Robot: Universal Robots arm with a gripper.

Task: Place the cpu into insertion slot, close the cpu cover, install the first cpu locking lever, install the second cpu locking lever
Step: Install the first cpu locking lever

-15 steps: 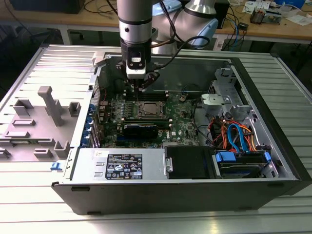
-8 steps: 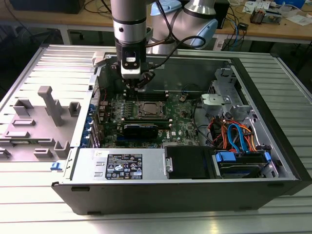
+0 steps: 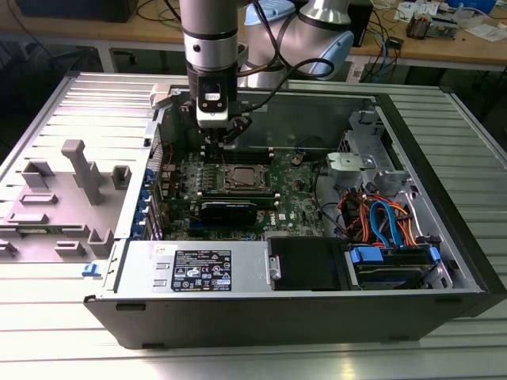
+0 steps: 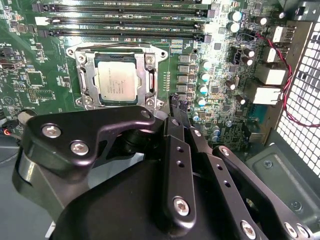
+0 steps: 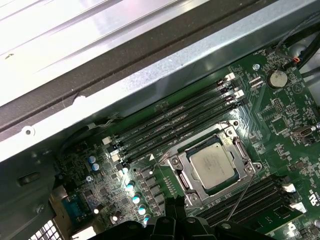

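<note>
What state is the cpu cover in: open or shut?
Shut: in both wrist views the cpu cover lies flat, framing the seated cpu.

Matt metal cpu (image 4: pixel 116 82), shiny cpu cover (image 4: pixel 150 62).

Silver-grey cpu (image 4: pixel 116 82), silvery cpu cover (image 4: pixel 150 65), green motherboard (image 4: pixel 45 95)

The setting is taken for a robotics or electronics lab. An opened computer case (image 3: pixel 317 317) is laid on a ribbed metal table (image 3: pixel 238 364), and grey moulded fixtures (image 3: pixel 79 170) are set out at the exterior view's left. A robot arm (image 3: pixel 210 47) is positioned above the case. At the far side, a wooden workbench (image 3: pixel 444 49) is strewn with cables (image 3: pixel 388 39) and small circuit boards (image 3: pixel 420 28).
</note>
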